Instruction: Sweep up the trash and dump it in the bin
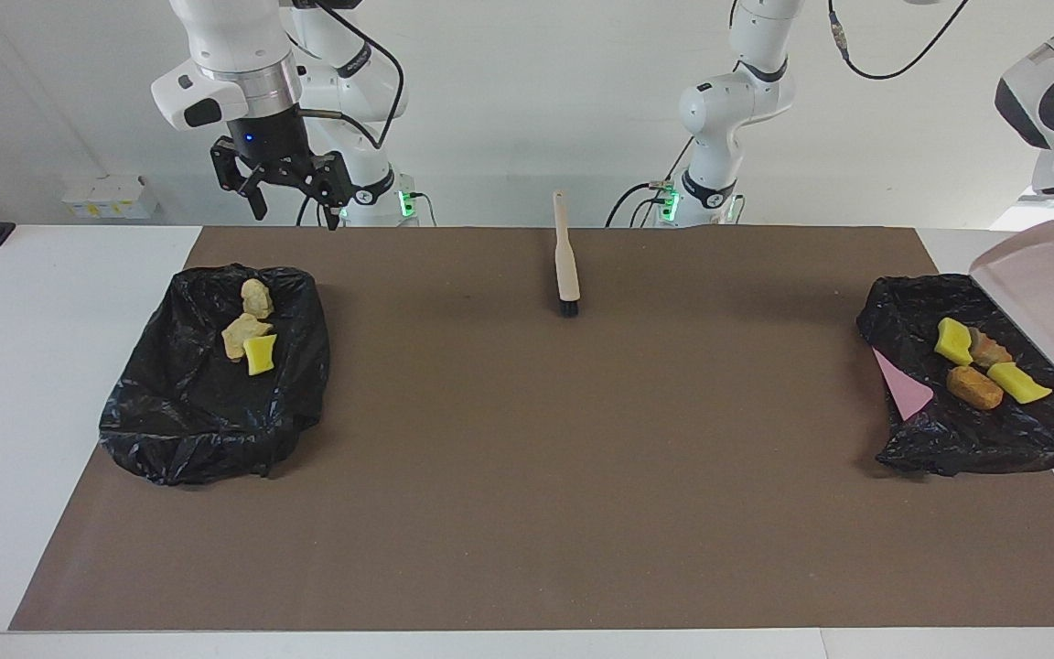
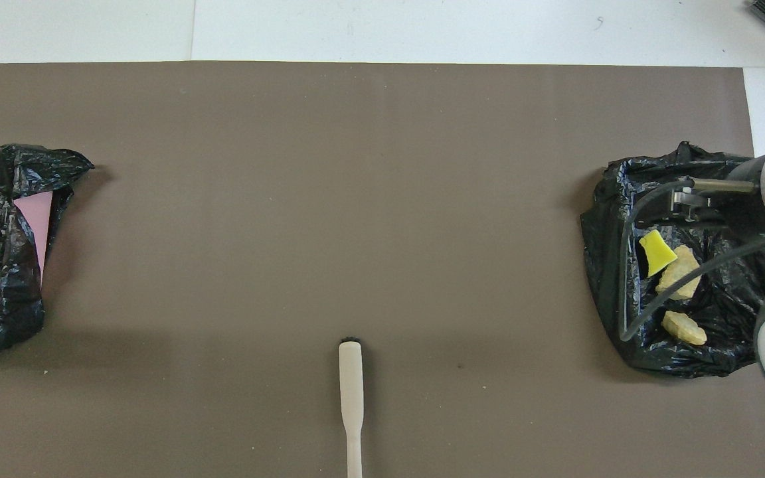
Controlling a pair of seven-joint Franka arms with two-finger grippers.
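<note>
Seven scraps binned: three in the bin bag (image 1: 216, 375) at frame left under the idle, wide-open right gripper (image 1: 289, 188); brush (image 1: 567, 265) centre; four in the bag (image 1: 975, 403) at right. Left gripper, out of frame, presumably clamps the tilted dustpan (image 1: 1044, 293); lower it level, clear of the bag.

I am working in a robotics lab; white walls are surrounding my brown-matted table (image 1: 527, 513); cabled arm bases (image 1: 705, 197) are glowing green.
</note>
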